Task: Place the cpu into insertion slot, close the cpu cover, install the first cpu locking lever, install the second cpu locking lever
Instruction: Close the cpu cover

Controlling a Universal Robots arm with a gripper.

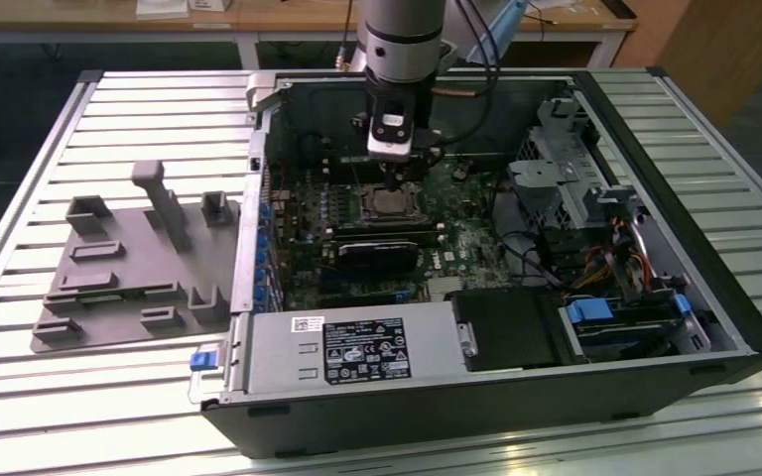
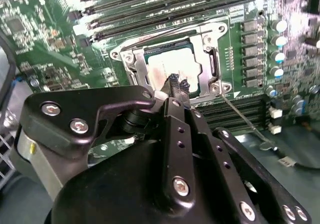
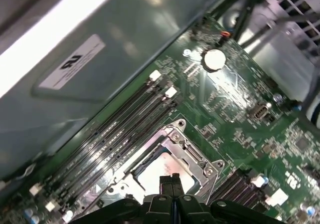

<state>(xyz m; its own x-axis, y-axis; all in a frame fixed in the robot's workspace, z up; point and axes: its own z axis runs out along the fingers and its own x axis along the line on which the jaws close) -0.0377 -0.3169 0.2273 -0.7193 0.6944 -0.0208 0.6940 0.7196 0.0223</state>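
The cpu (image 2: 170, 62) lies flat with its pale silver top up inside the insertion slot (image 2: 120, 53) on the green board. The cpu cover (image 2: 209, 64), a silver frame, lies down around it. A thin metal locking lever (image 2: 242, 119) runs from the socket's corner out over the board. My gripper (image 2: 177, 82) is shut with nothing between its fingers, its tips just above the socket's edge beside the cpu (image 3: 150, 166). In the exterior view the gripper (image 1: 405, 171) hangs straight down inside the open case, over the socket (image 1: 387, 203).
The open computer case (image 1: 698, 297) lies on a slatted metal table (image 1: 156, 109). Long black memory slots (image 2: 165, 7) run beside the socket. A black block (image 1: 381, 253) sits nearer the front. Drive cages and cables (image 1: 593, 198) fill the exterior view's right. A grey fixture plate (image 1: 130, 268) lies outside on the left.
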